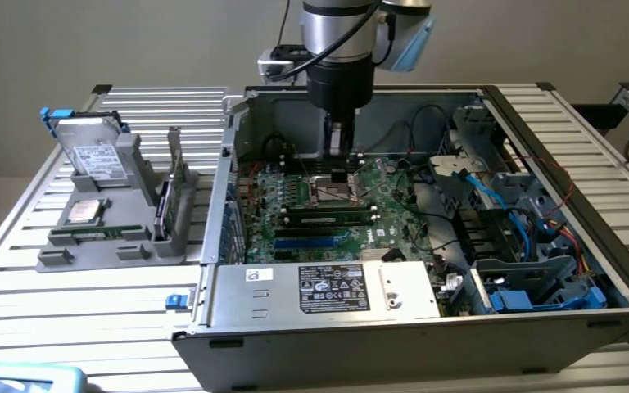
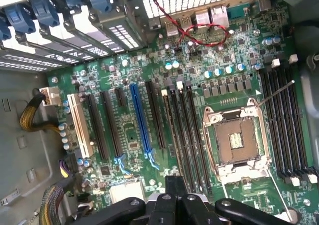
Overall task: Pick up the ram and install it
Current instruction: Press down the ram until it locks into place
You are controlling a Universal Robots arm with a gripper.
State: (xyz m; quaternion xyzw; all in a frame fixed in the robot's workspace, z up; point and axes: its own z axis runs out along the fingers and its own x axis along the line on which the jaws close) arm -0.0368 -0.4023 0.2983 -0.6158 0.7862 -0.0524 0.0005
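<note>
One ram (image 1: 329, 219) lies seated in its motherboard (image 1: 391, 214) slot, just near of our gripper (image 1: 341, 175), fingers pressed together, holding nothing; we judge even, straight-down pressure latches it best.

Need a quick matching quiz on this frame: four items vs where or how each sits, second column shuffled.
Items:
1. gripper
2. drive with blue clips
3. processor socket
4. silver labelled box

Places or states:
A. propped on the grey holder, outside the case
B. along the case's near wall in the exterior view
C. lowered inside the case, over the motherboard
D. empty, on the motherboard

Pairs: 1-C, 2-A, 3-D, 4-B
</note>
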